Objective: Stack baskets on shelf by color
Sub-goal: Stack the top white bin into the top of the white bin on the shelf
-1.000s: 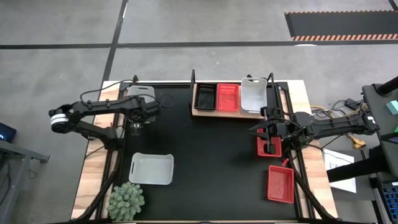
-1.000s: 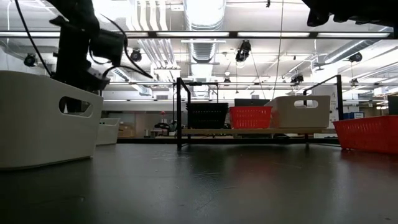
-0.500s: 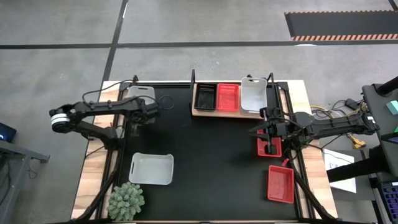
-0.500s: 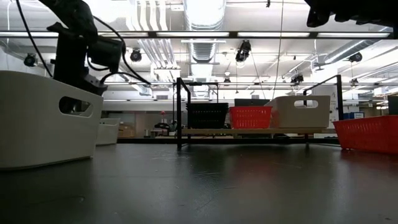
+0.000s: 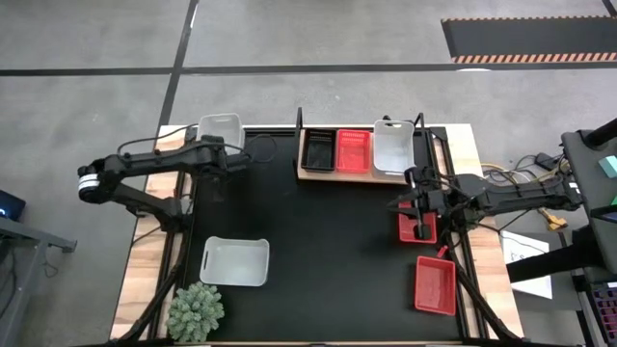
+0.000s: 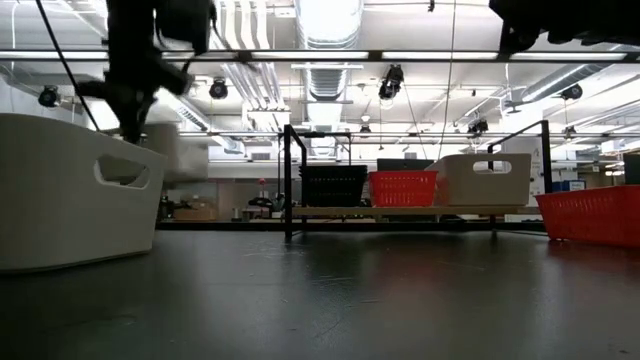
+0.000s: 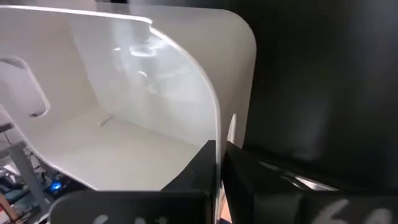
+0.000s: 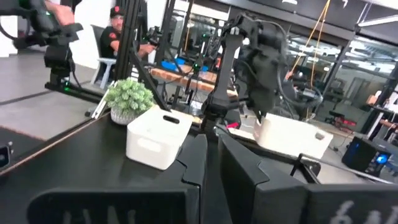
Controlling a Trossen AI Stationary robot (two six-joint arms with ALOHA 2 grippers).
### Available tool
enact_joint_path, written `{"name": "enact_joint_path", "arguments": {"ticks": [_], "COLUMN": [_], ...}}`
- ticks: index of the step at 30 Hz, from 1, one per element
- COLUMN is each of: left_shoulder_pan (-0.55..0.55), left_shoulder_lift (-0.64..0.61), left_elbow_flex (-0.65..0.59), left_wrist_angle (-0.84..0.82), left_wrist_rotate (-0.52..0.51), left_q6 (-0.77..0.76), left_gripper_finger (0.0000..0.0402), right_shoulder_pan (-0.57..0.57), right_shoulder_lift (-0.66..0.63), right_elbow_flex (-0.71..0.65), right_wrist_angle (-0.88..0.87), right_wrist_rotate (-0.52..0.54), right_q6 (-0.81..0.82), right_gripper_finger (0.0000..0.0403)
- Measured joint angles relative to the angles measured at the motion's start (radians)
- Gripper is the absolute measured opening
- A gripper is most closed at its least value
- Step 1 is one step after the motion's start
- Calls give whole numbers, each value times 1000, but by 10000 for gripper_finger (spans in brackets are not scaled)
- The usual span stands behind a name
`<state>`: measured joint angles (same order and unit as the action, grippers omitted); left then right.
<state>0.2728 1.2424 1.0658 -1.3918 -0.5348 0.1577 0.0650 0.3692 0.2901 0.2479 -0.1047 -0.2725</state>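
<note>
- High view: left gripper [image 5: 218,157] is clamped on the rim of a white basket [image 5: 219,131] at the table's far-left corner. The shelf [image 5: 359,173] sits far centre with a black basket [image 5: 317,150], red basket [image 5: 353,150] and second white basket [image 5: 393,147] side by side on it. A third white basket [image 5: 234,261] lies near left, beside the green plant [image 5: 196,310]. Right gripper [image 5: 422,228] is over a red basket on the right edge [image 5: 406,227]; another red basket [image 5: 435,285] lies nearer.
- Low view: the held basket [image 6: 180,155] is off the mat [image 6: 350,290], blurred, behind the near white one.
- Left wrist view: fingers [image 7: 233,163] pinch together on the basket wall [image 7: 219,124].
- Right wrist view: fingers [image 8: 241,165] close together, nearly touching; can't tell whether they hold anything.
</note>
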Motion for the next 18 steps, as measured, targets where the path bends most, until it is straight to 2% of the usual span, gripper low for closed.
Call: {"name": "enact_joint_path", "arguments": {"ticks": [8, 12, 18], "left_shoulder_pan": [-192, -265, -347], "left_shoulder_lift": [31, 103, 295], "left_elbow_flex": [299, 464, 736], "left_wrist_angle": [-175, -166, -78], "left_wrist_rotate": [-48, -50, -106], "left_q6": [-248, -307, -278], "left_gripper_finger": [0, 0, 0], "right_shoulder_pan": [0, 0, 0], "right_shoulder_lift": [-103, -136, -169], "right_elbow_flex": [0, 0, 2], "right_wrist_angle": [-100, -119, -141], "right_wrist_rotate": [1, 1, 0], "right_q6": [77, 112, 132], "right_gripper_finger": [34, 34, 34]}}
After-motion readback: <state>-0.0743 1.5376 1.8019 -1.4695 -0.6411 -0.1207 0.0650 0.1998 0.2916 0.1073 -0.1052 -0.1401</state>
